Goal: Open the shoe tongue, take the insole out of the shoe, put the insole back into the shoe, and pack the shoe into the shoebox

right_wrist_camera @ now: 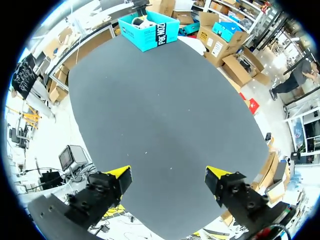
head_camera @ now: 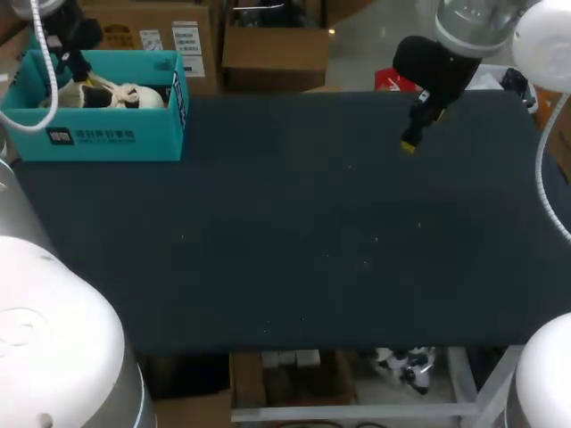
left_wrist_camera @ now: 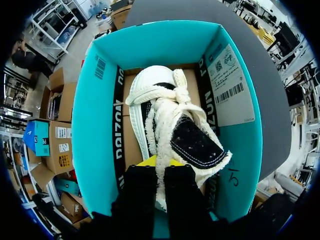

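The teal shoebox (head_camera: pixel 94 134) stands at the table's far left corner. Inside it lies the white shoe with dark panels (head_camera: pixel 111 96). In the left wrist view the shoe (left_wrist_camera: pixel 170 120) lies lengthwise in the shoebox (left_wrist_camera: pixel 95 130), toe pointing away from my gripper. My left gripper (left_wrist_camera: pixel 160 165) is down in the box at the shoe's heel, shut on the frayed white heel edge. My right gripper (right_wrist_camera: pixel 169 176) hangs open and empty above the far right of the table (head_camera: pixel 312 223), away from the shoebox (right_wrist_camera: pixel 150 30). The head view shows its yellow tip (head_camera: pixel 408 145).
The dark table top stretches from the box to the right edge. My left arm's white housing (head_camera: pixel 53 348) fills the near left corner, and my right arm (head_camera: pixel 464 45) comes in from the far right.
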Motion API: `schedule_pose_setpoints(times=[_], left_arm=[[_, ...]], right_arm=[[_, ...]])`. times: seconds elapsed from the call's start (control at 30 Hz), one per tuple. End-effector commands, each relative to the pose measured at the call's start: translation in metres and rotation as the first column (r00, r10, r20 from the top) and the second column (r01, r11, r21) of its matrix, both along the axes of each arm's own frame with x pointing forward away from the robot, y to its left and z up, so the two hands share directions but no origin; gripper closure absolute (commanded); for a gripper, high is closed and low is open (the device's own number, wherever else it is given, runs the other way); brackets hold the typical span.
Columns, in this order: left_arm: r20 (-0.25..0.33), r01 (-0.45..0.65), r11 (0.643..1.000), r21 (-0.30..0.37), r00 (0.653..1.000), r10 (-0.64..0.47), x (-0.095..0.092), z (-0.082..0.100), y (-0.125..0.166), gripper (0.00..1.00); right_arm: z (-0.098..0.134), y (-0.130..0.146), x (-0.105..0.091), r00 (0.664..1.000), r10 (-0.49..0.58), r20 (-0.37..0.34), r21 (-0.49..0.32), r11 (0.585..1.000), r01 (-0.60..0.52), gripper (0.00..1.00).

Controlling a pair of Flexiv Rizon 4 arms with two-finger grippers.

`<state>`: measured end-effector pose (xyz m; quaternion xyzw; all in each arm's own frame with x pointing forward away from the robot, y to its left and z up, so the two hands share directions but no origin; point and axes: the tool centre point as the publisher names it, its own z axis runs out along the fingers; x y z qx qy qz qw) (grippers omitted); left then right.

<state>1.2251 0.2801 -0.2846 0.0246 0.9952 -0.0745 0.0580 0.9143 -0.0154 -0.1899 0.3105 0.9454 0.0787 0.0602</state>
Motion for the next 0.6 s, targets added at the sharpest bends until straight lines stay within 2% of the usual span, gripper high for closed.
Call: schedule_pose_setpoints(times=[0.03, 0.23, 0.27, 0.3, 0.43, 0.6], left_arm=[[-0.354, 0.053, 0.999, 0.002, 0.934, -0.049, 0.022, -0.019, 0.001, 1.00], [-0.370, -0.014, 1.000, 0.004, 0.929, 0.015, 0.035, -0.033, 0.000, 1.00], [-0.369, -0.026, 1.000, 0.003, 0.929, 0.025, 0.038, -0.032, 0.001, 0.44], [-0.368, -0.037, 0.999, -0.002, 0.929, 0.033, 0.040, -0.031, 0.002, 0.00], [-0.345, -0.063, 0.998, -0.029, 0.937, 0.049, 0.037, -0.016, 0.006, 0.00], [-0.315, -0.066, 0.996, -0.058, 0.948, 0.044, 0.027, 0.021, 0.006, 0.00]], right_arm=[[0.000, 0.000, -0.001, 1.000, 0.000, 0.002, 0.001, 1.000, 0.000, 0.00], [0.000, 0.000, -0.001, 1.000, 0.000, 0.002, 0.001, 1.000, 0.000, 0.00], [0.000, 0.000, -0.001, 1.000, 0.000, 0.002, 0.001, 1.000, 0.000, 0.00], [0.000, 0.000, -0.001, 1.000, 0.000, 0.002, 0.001, 1.000, 0.000, 0.00], [0.000, 0.000, -0.001, 1.000, 0.000, 0.002, 0.001, 1.000, 0.000, 0.00], [0.000, 0.000, -0.001, 1.000, 0.000, 0.002, 0.001, 1.000, 0.000, 0.00]])
